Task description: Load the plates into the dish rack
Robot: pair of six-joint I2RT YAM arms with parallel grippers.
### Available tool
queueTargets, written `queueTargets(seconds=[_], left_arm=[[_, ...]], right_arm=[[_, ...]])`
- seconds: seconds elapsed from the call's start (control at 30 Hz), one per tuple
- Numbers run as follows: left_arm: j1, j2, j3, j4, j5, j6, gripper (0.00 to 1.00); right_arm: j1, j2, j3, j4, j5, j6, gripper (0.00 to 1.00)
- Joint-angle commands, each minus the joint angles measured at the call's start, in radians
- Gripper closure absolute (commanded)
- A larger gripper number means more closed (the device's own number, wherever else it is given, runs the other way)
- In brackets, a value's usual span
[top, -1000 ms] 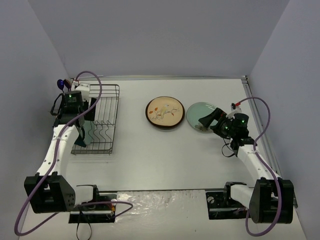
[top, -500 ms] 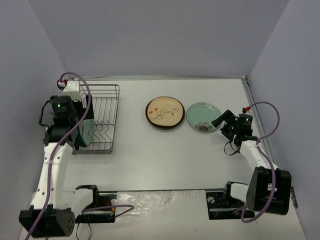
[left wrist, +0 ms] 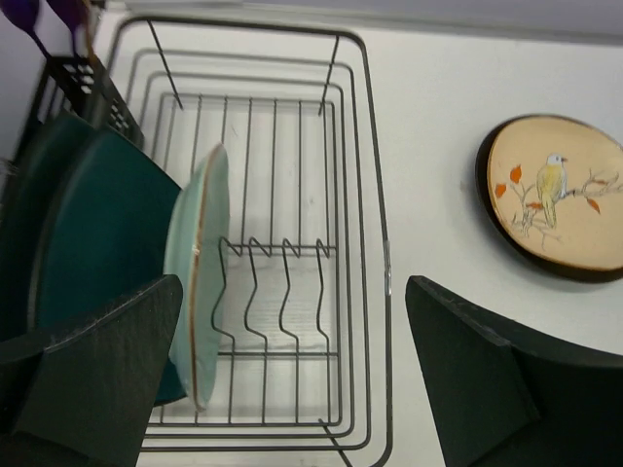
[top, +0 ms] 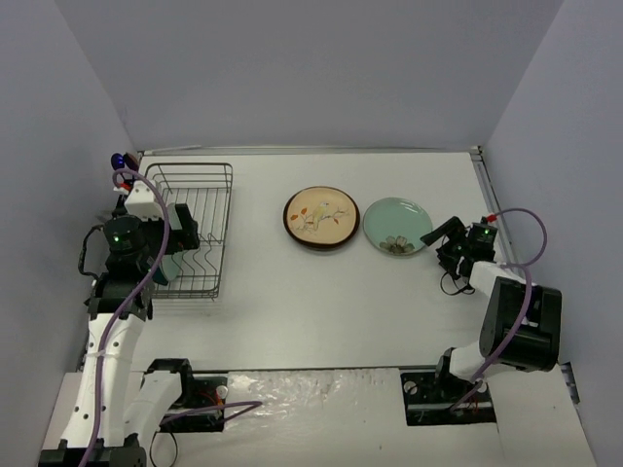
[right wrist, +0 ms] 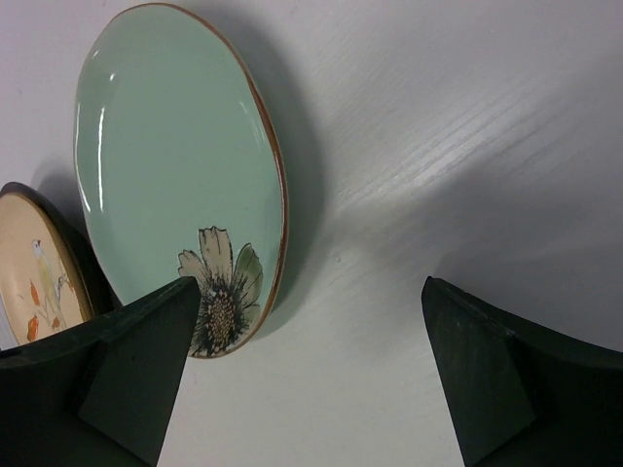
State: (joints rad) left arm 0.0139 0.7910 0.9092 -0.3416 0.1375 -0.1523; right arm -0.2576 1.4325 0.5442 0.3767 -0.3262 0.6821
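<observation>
The black wire dish rack [top: 200, 229] stands at the left and fills the left wrist view [left wrist: 292, 195]. Two dark teal plates [left wrist: 107, 233] stand in its left slots, with a pale mint plate [left wrist: 200, 282] upright beside them. My left gripper [top: 180, 236] is open and empty above the rack. A cream bird plate with a dark brown rim [top: 321, 218] lies flat mid-table [left wrist: 555, 199]. A mint plate with a flower [top: 397, 226] lies to its right [right wrist: 175, 165]. My right gripper [top: 440, 233] is open and empty just right of that plate [right wrist: 311, 379].
A black cutlery caddy [left wrist: 73, 83] with purple utensils [left wrist: 39, 19] hangs on the rack's far left corner. Grey walls close in the white table [top: 292, 302] on three sides. The cream plate's edge also shows in the right wrist view [right wrist: 34, 282].
My left gripper has moved up and to the right over the rack, leaving the mint plate standing in it. My right gripper has pulled back to the right, off the flowered mint plate.
</observation>
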Motion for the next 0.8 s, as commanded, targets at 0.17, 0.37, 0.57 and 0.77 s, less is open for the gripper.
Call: queueTargets(seconds=[0.17,0.37,0.57,0.77], left_arm=[[-0.003,0.016,-0.039,0.101,0.085,-0.059,0.03],[-0.003,0.01,-0.043,0.103,0.089,-0.057,0.03],[-0.003,0.006,-0.047,0.104,0.098,-0.058,0.03],[-0.003,0.01,-0.046,0.108,0.107,-0.059,0.03]], right_arm=[[-0.002,0.18,-0.016,0.331,-0.138,0.05,0.11],[0.004,0.292,0.007,0.386,-0.209,0.061,0.24],[0.006,0.38,0.019,0.406,-0.24,0.065,0.43],[0.003,0.419,0.015,0.419,-0.223,0.066,0.74]])
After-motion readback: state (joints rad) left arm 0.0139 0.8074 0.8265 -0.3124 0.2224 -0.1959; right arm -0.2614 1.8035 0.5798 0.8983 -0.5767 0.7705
